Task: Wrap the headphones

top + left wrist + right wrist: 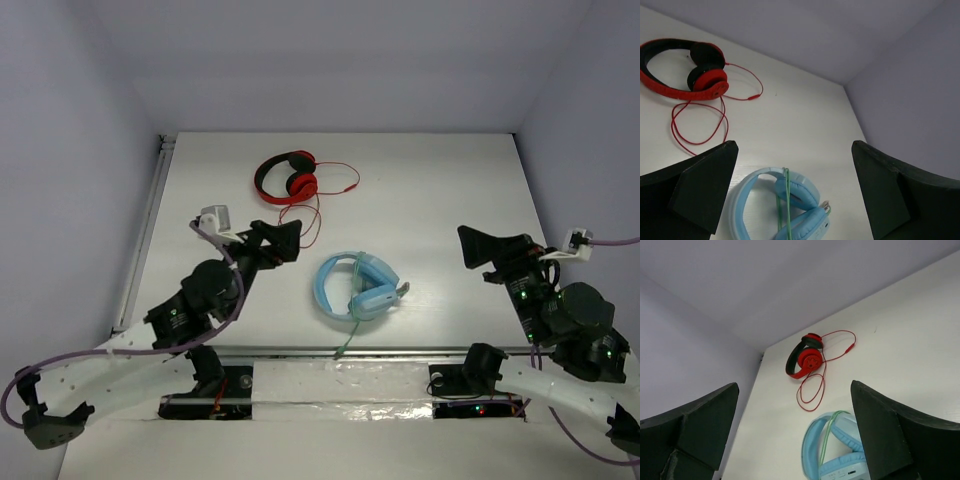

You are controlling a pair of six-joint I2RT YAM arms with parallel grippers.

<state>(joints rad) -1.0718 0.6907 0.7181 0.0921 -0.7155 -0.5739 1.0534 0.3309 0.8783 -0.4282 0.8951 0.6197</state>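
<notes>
No writing, brand mark or number is legible on the headphones [372, 299], the red-and-black headphones [301, 184] or the tabletop [440, 200].

right gripper [794, 389]: fingers spread wide, holding nothing
headphones [840, 440]: light-blue, bottom centre, green cable [826, 440] across band
red headphones [805, 360]: farther back, well apart

Overhead from behind; low wrist views sharing the headphones [802, 192]

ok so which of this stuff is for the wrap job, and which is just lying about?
Job:
- blue headphones
- green cable
- left gripper and right gripper, both open, empty

Lying about:
- red headphones
- red cable
</notes>
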